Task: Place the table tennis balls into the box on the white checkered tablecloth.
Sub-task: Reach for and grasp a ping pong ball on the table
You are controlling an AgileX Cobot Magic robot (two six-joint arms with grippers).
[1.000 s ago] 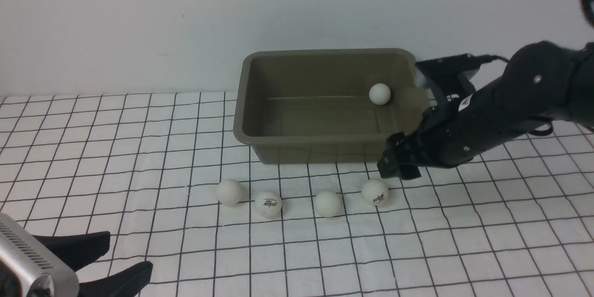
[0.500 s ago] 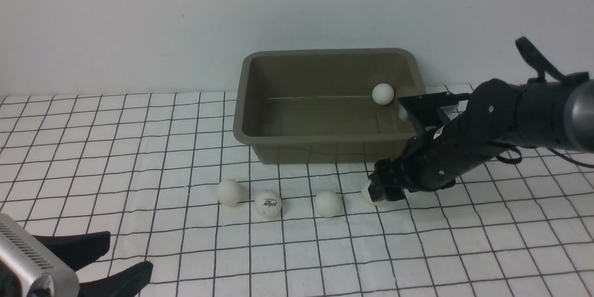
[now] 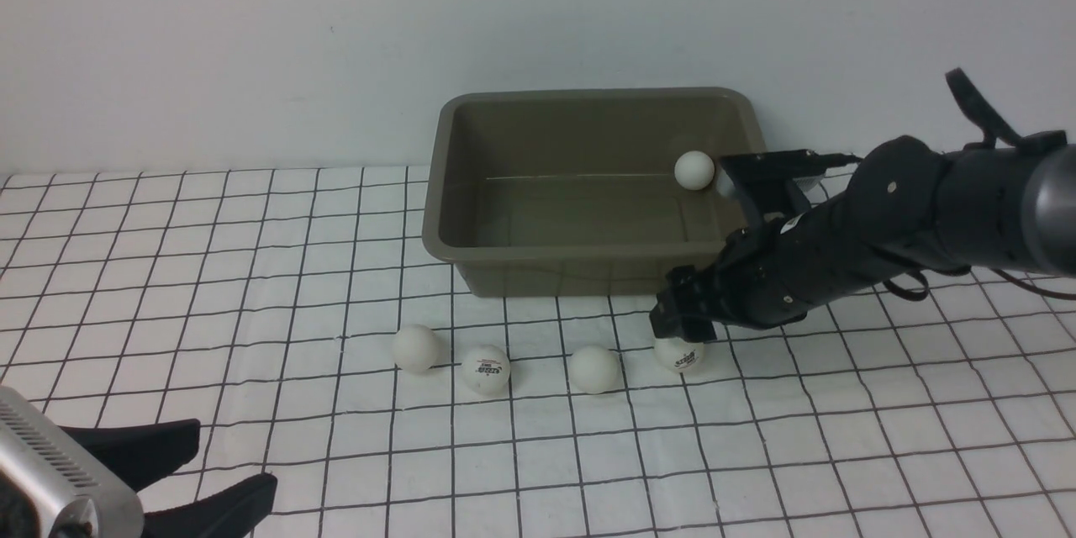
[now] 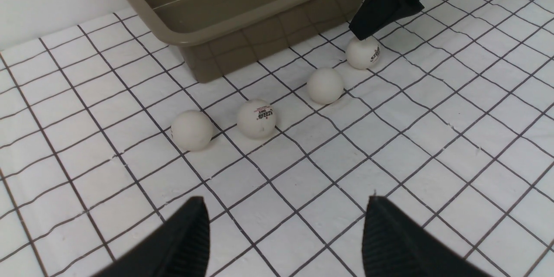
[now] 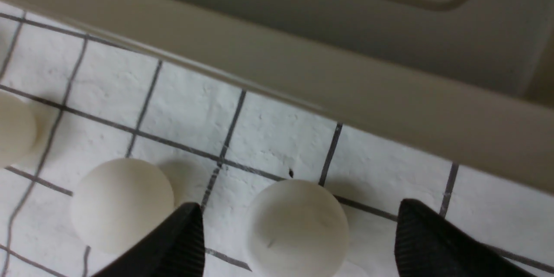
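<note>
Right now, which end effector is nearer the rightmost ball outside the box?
Right. The right end effector is poised open directly over the ball; the left end effector sits open far away, at the robot's near left.

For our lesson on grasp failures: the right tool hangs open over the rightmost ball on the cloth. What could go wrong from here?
The right tool is open over the rightmost ball, which might squirt out as it closes.
One finger sits near the neighbouring ball and may nudge it.
The box rim is close, so lifting could clip it.
</note>
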